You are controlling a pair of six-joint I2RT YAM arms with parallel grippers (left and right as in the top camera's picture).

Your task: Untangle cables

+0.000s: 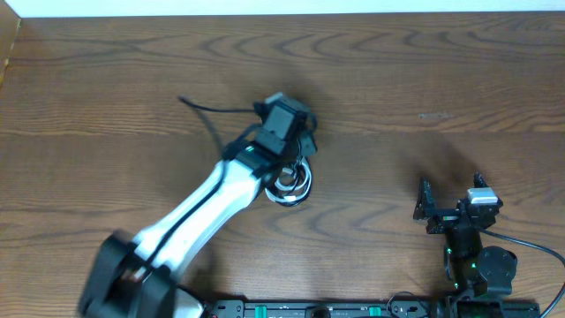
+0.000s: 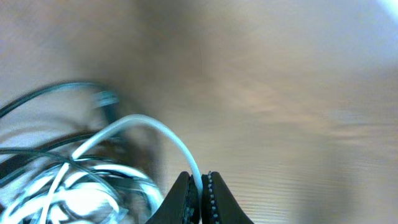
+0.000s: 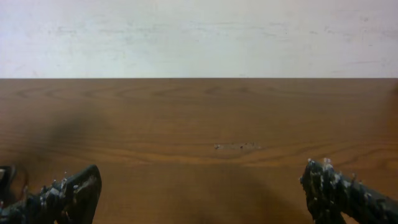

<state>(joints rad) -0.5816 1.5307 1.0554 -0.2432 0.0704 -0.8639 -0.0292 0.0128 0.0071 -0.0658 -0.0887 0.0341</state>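
From overhead, the cables (image 1: 292,183) are seen gathered in a small looped heap near the middle of the table (image 1: 424,79), just below the wrist of the left arm (image 1: 207,201), which is stretched in from the lower left. The left arm's own black camera cable (image 1: 212,109) is looped out toward the upper left and back to the arm. The right gripper (image 1: 450,196) is parked well apart at the lower right, with its fingers spread wide and nothing held between them. The table is of dark brown wood with the grain running across, and a pale strip is seen along its far edge.

In the left wrist view, which is blurred, the left gripper (image 2: 200,190) is seen closed tight on the white cable (image 2: 163,129). From the jaws the cable is arched up and to the left, then dropped into the heap at the lower left, where white and dark strands are crossed.

In the right wrist view, both fingers (image 3: 69,191) are seen far apart over bare wood. A small scuff (image 3: 236,146) is marked on the tabletop, and a white wall (image 3: 199,37) is met at its far edge.
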